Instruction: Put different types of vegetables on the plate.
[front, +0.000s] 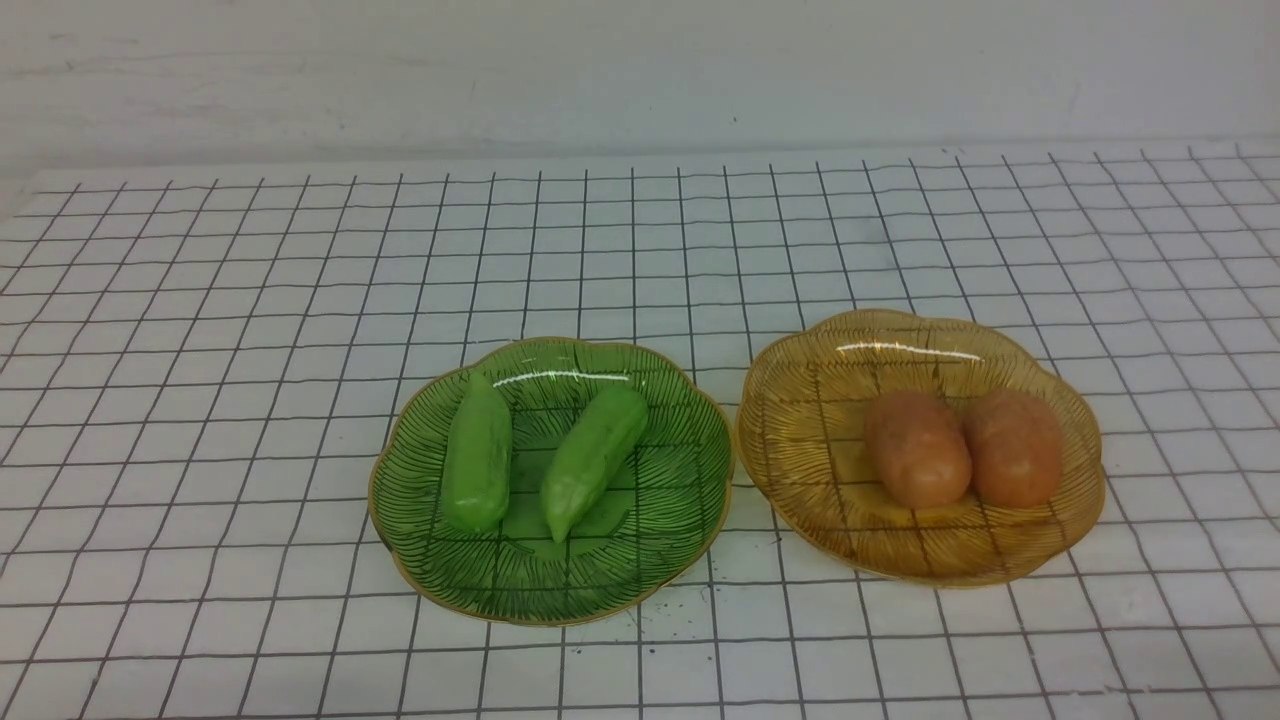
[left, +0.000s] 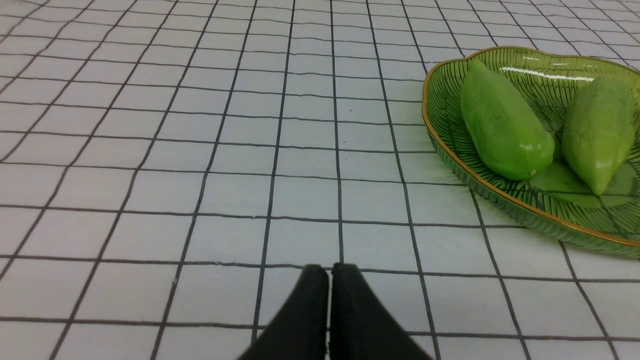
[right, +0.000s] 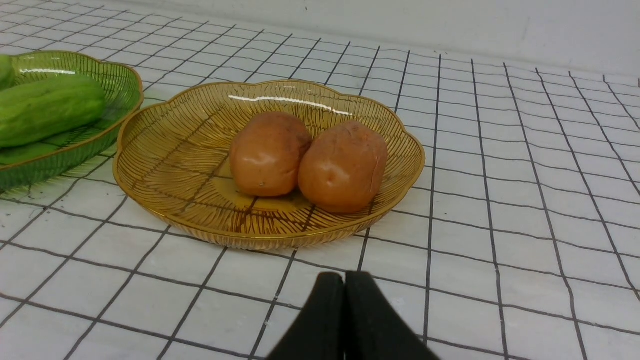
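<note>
- Two gourds lie side by side in the green plate, at 9 o'clock of the amber plate.
- Two potatoes touch in the amber plate.
- Left pincer and right pincer are both clenched, empty, above the table.

A staged lab or test bench: a table under a white black-gridded cloth, a bare pale wall, and only toy food on display.

Gridded table: 2 plates
</note>
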